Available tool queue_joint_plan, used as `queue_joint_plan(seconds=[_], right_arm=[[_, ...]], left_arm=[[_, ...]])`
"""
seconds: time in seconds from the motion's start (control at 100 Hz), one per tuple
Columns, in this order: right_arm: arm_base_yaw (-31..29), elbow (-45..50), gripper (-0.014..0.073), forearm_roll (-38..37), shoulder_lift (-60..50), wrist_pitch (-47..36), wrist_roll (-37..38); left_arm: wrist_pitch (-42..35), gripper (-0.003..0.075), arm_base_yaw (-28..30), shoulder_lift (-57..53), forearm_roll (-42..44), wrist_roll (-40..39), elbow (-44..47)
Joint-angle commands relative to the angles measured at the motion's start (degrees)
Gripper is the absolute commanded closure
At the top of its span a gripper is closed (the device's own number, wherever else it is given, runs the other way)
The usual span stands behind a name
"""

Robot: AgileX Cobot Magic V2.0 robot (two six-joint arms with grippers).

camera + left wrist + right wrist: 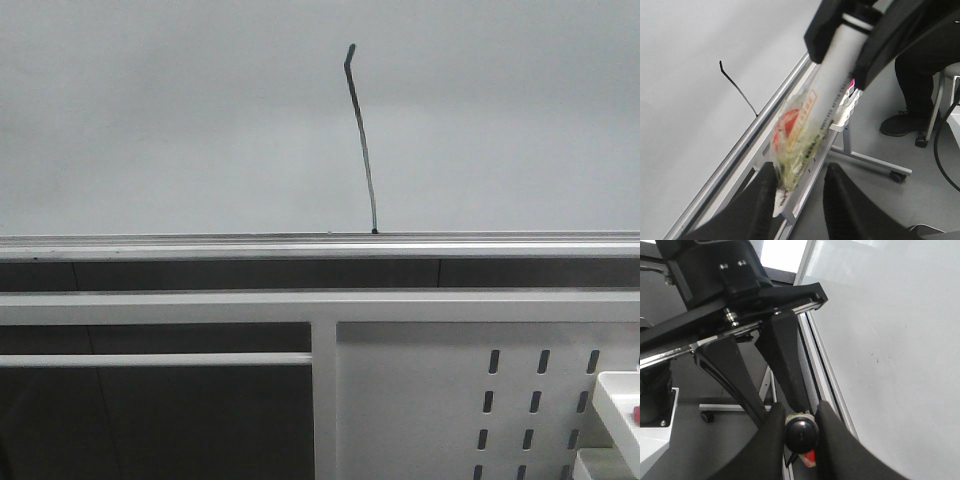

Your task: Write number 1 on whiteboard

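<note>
The whiteboard (150,120) is looking smooth and glossy, its bottom rail (200,243) brushed silver metal. Between the left gripper (800,192) fingers, a crinkly clear plastic wrapper (795,135) is shining. The perforated panel (440,400) is showing matt white painted metal.

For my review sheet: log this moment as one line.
number 1: drawn on whiteboard | left gripper: holds marker pen | right gripper: grips black cap

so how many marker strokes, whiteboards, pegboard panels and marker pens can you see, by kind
thin black marker stroke, the number 1: 1
pale grey-white glossy whiteboard: 1
white perforated metal panel: 1
white-barrelled marker pen, held between the left gripper fingers: 1
black round cap gripped by the right gripper: 1
total: 5
</note>
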Motion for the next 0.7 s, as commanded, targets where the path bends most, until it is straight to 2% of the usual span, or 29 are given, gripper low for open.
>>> queue_joint_plan(seconds=[0.0, 0.58, 0.69], right_arm=[[0.2, -2.2, 0.0671, 1.0, -0.8, -3.8, -0.3], [0.2, -2.2, 0.0671, 1.1, -0.8, -3.0, -0.3], [0.2, -2.2, 0.0671, 1.1, -0.8, -3.0, -0.3]], left_arm=[[-2.6, 0.0521, 0.1, 1.0, -3.1, 0.1, -2.2], [-2.6, 0.0522, 0.1, 4.5, -4.0, 0.1, -2.2], [-2.7, 0.0545, 0.1, 4.5, -4.0, 0.1, -2.2]])
